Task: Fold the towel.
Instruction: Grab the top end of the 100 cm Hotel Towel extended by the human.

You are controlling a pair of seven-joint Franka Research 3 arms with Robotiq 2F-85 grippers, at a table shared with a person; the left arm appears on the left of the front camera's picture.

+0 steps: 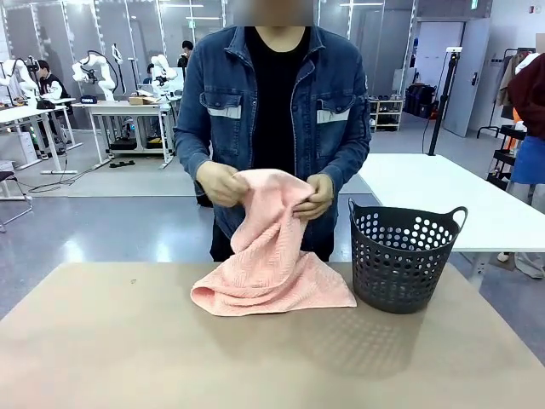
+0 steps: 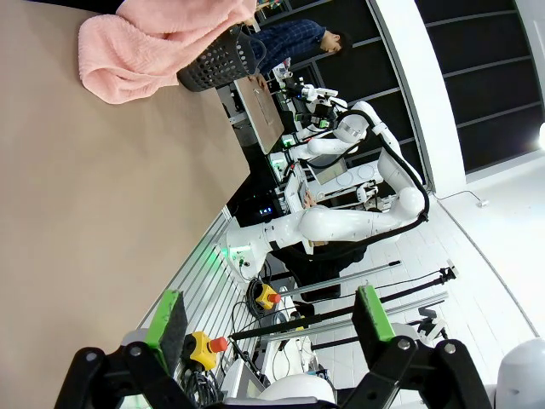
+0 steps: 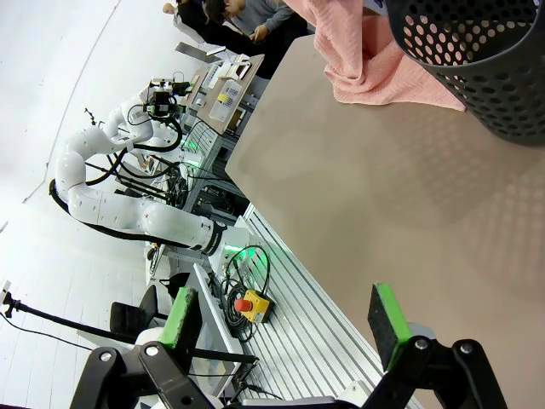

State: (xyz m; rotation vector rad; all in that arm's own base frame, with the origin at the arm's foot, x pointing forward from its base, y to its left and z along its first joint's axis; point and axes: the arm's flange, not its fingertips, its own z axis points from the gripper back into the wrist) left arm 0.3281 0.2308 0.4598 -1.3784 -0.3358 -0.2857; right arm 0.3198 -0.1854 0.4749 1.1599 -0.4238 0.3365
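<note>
Towel [image 1: 272, 256]: salmon-pink, at the middle of the table's [image 1: 128, 341] far edge; lower part bunched on the surface, upper part lifted off it.
Person's hands: right hand [image 1: 220, 183] and left hand [image 1: 317, 198] gripping the towel's raised top, above the far edge.
Basket [image 1: 400, 256]: dark perforated plastic, upright, just beside the towel, toward the far right corner.
Left gripper [image 2: 268, 298]: fingers spread wide, nothing between the green pads; well apart from the towel.
Right gripper [image 3: 283, 298]: fingers likewise wide apart, nothing held; well apart from towel and basket.
</note>
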